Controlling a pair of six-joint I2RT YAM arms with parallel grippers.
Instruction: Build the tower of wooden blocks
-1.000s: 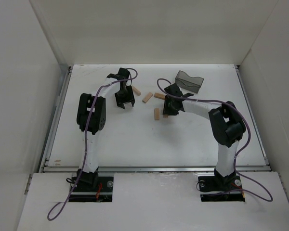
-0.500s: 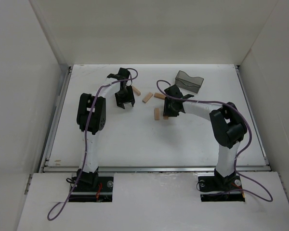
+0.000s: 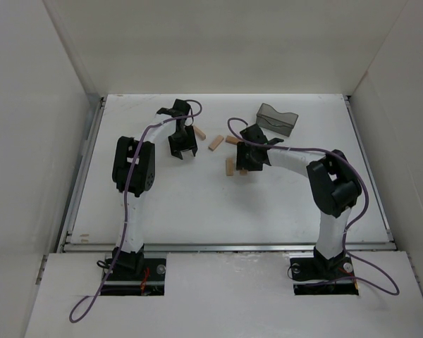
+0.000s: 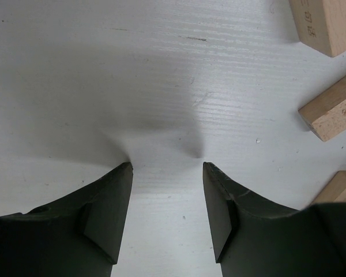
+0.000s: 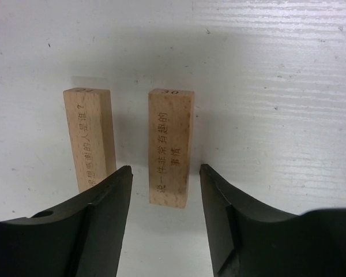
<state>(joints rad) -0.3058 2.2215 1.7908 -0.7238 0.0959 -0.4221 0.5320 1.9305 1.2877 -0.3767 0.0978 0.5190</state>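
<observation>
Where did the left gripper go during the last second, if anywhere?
No, it did not move. In the top view the left gripper sits at the same spot beside the nearest wood block as before.

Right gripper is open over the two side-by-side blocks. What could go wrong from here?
1. The right gripper straddles only the near end of one wood block. Gripped that far from its middle, the block may pivot or slip out when lifted.
2. One finger sits close to the neighbouring block, which lies parallel alongside. Descending or closing could knock it askew.
</observation>
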